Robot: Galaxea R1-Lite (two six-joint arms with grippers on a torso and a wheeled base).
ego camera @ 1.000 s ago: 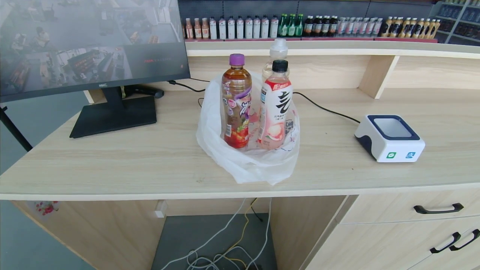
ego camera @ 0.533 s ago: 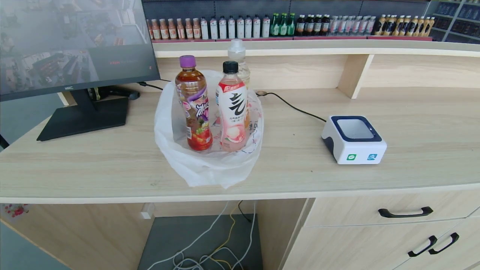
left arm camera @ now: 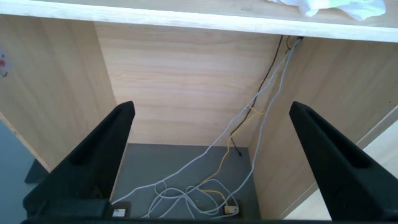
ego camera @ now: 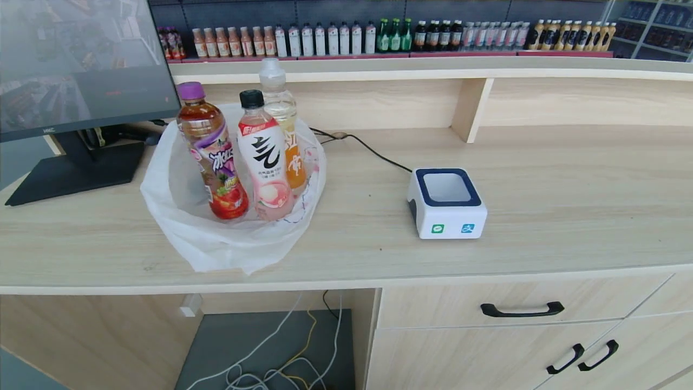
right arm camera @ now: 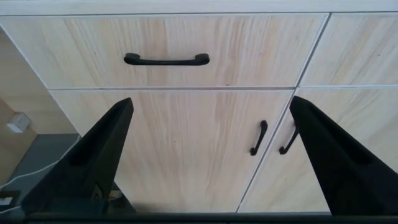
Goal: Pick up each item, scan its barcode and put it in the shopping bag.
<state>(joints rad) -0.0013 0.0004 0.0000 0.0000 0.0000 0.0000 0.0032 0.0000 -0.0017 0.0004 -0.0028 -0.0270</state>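
Note:
A white plastic shopping bag [ego camera: 227, 238] sits open on the wooden counter [ego camera: 541, 206]. Three bottles stand upright in it: a purple-capped red tea bottle [ego camera: 212, 154], a black-capped pink peach drink [ego camera: 263, 157] and a clear-capped orange drink [ego camera: 281, 116] behind them. The white barcode scanner [ego camera: 446, 203] with a dark blue rim rests to the right of the bag. My left gripper [left arm camera: 211, 143] hangs open below the counter's edge, facing the knee space with loose cables [left arm camera: 205, 193]. My right gripper [right arm camera: 208, 149] is open in front of the drawer front [right arm camera: 168, 59].
A black monitor [ego camera: 70, 59] on its stand occupies the counter's far left. A black cable [ego camera: 368, 151] runs from the scanner to the back wall. A raised shelf [ego camera: 433, 70] borders the back, with rows of bottles behind. Drawers with black handles [ego camera: 522, 311] sit below right.
I have moved sideways to the right, so the whole scene has shifted left in the picture. The bag, the bottles and the scanner keep their places on the counter.

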